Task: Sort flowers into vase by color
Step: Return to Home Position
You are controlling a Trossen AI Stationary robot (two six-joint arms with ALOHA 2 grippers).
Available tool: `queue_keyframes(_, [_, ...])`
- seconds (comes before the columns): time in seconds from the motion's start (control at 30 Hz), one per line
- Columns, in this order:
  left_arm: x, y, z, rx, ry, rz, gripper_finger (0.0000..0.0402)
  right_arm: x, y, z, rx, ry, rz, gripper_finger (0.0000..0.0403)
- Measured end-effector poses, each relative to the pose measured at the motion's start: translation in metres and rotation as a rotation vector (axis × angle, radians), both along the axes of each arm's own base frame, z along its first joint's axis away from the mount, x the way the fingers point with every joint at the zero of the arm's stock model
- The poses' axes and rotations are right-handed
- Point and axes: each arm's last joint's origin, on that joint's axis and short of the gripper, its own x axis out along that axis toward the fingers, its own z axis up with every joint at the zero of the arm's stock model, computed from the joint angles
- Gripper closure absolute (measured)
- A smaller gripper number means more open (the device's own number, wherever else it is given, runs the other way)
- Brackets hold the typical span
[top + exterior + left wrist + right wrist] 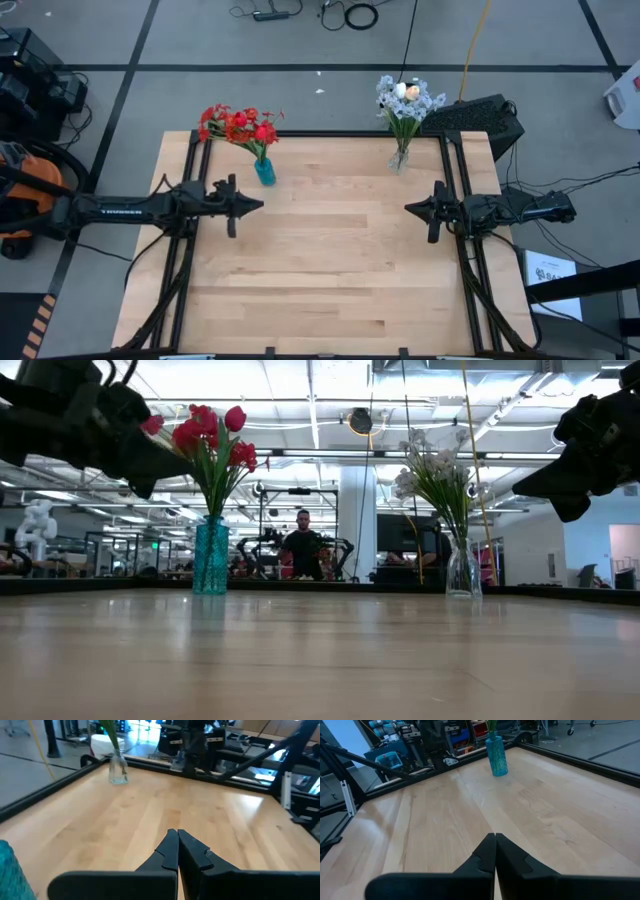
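Sorting looks done: red artificial flowers (240, 125) stand in the teal-blue glass vase (264, 171) far left, pale white flowers (407, 100) in the clear glass vase (400, 158) far right. The left gripper (255, 205) and right gripper (410, 208) hover, fingers together, empty (homing, I judge); next, simply retract.

1. Vases: I count two, one blue vase (265, 172) and one transparent vase (400, 158).
2. Bunches: I count two, one to each vase. The red flowers (238, 125) stand in the blue vase and the white flowers (407, 100) in the transparent vase.
3. Single blooms: from my cameras the heads overlap too closely for me to number them in either bunch.
4. Grippers: I count two, the left gripper (255, 205) and the right gripper (410, 208), each showing two dark fingers in its own wrist view.
5. Tables: one wooden table (320, 290).
6. People: I see one person (302, 550) in the room beyond, in the low view.
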Motion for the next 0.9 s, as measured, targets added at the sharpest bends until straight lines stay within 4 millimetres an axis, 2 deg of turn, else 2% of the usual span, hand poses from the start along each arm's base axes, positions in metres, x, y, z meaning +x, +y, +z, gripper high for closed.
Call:
queue_keyframes(0.2, [-0.015,-0.007,0.004,-0.029,-0.024,-0.037,0.04,0.0,0.0,0.0,0.0,0.0,0.001,0.0403])
queue_keyframes(0.33, [-0.022,-0.011,-0.001,-0.033,0.02,-0.046,0.04,0.0,0.0,0.0,-0.002,0.001,0.001,0.0403])
queue_keyframes(0.67, [-0.028,-0.02,-0.014,-0.059,0.081,-0.105,0.04,0.0,0.0,0.0,-0.036,0.009,0.015,0.0403])
queue_keyframes(0.9, [-0.03,-0.023,-0.019,-0.097,0.047,-0.125,0.0401,0.0,0.001,0.0,-0.057,0.015,0.055,0.0403])
